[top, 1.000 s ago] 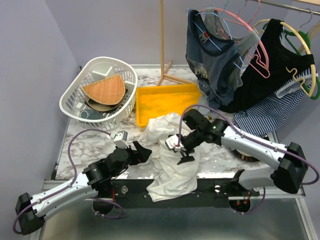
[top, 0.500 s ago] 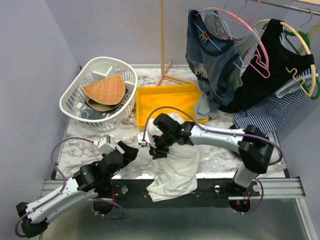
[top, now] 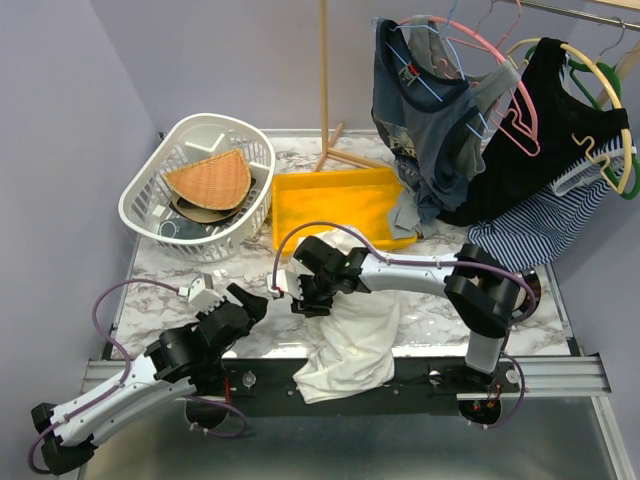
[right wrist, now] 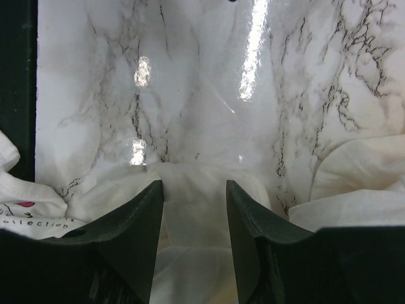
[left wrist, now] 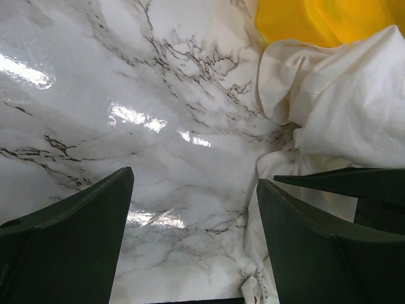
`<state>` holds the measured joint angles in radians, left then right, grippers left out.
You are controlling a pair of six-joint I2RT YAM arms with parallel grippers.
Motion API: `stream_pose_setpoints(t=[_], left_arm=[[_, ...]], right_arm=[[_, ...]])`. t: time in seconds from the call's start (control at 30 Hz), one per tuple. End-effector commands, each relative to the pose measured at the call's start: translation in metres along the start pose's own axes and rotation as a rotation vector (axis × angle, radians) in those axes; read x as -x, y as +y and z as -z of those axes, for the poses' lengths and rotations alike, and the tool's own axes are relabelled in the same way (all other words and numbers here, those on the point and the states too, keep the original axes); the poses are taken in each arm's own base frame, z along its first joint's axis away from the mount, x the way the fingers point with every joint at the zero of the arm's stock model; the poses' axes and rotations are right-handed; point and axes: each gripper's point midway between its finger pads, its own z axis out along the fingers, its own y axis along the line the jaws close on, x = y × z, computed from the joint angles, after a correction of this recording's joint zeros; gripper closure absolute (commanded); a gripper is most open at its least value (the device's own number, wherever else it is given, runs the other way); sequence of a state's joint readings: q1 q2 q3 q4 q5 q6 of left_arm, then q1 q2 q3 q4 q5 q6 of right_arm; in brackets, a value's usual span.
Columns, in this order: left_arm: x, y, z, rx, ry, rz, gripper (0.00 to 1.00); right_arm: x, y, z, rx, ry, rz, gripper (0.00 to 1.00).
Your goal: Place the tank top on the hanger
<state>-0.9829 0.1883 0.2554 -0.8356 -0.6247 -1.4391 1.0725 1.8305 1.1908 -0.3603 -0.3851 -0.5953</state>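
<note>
The off-white tank top (top: 352,330) lies crumpled on the marble desk (top: 180,272), just near of the yellow tray (top: 330,200). The right gripper (right wrist: 195,185) is closing on a fold of it, beside a label (right wrist: 35,223) reading "ollection". Left of the cloth, the left gripper (left wrist: 193,183) gapes wide, holding nothing.

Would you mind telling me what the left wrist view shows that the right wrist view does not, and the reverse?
Only the left wrist view shows a corner of the yellow tray, at top right, and the left hand, its fingers wide apart over bare marble. Only the right wrist view shows the right hand with a fold of the tank top between its fingers, and a printed label on that cloth at lower left. Both show the marble table and the off-white tank top crumpled on it.
</note>
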Motion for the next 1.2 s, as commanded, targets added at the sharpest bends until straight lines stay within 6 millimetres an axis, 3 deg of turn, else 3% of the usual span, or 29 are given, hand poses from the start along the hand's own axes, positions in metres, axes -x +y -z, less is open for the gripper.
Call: stream_pose_setpoints(t=[0.0, 0.03, 0.13, 0.17, 0.27, 0.37, 0.4, 0.57, 0.67, 0.87, 1.03, 1.17], left_arm=[[0.016, 0.002, 0.002, 0.026, -0.069, 0.037, 0.12], [0.016, 0.002, 0.002, 0.025, -0.068, 0.038, 0.12], [0.014, 0.001, 0.002, 0.013, -0.059, 0.029, 0.12], [0.013, 0.0, 0.003, 0.007, -0.053, 0.022, 0.12], [0.008, -0.01, 0.003, -0.049, -0.023, -0.029, 0.12], [-0.005, -0.031, 0.008, -0.181, 0.04, -0.118, 0.13], [-0.005, -0.046, 0.011, -0.256, 0.043, -0.116, 0.13], [-0.018, -0.091, 0.033, -0.52, 0.105, -0.211, 0.12], [-0.026, -0.108, 0.042, -0.61, 0.145, -0.265, 0.12], [-0.064, -0.135, 0.047, -0.692, 0.332, -0.432, 0.12], [-0.097, -0.155, 0.042, -0.706, 0.498, -0.57, 0.14], [-0.114, -0.161, 0.039, -0.715, 0.562, -0.637, 0.14]], right_arm=[[-0.008, -0.006, -0.007, -0.034, 0.058, 0.006, 0.48], [-0.009, -0.008, -0.006, -0.044, 0.061, 0.004, 0.5], [-0.005, -0.008, -0.002, -0.051, 0.057, 0.001, 0.72], [0.003, -0.01, 0.005, -0.063, 0.039, 0.005, 0.84], [0.021, -0.012, 0.029, -0.099, -0.008, 0.02, 0.99], [0.04, -0.005, 0.055, -0.089, -0.076, 0.046, 0.99], [0.049, -0.001, 0.074, -0.099, -0.109, 0.06, 0.99], [0.057, -0.003, 0.133, -0.133, -0.179, 0.1, 0.99], [0.051, -0.014, 0.17, -0.202, -0.225, 0.059, 0.99], [0.028, -0.044, 0.233, -0.421, -0.296, -0.042, 0.99], [0.006, -0.073, 0.28, -0.63, -0.333, -0.143, 0.99], [-0.008, -0.083, 0.306, -0.751, -0.34, -0.191, 0.99]])
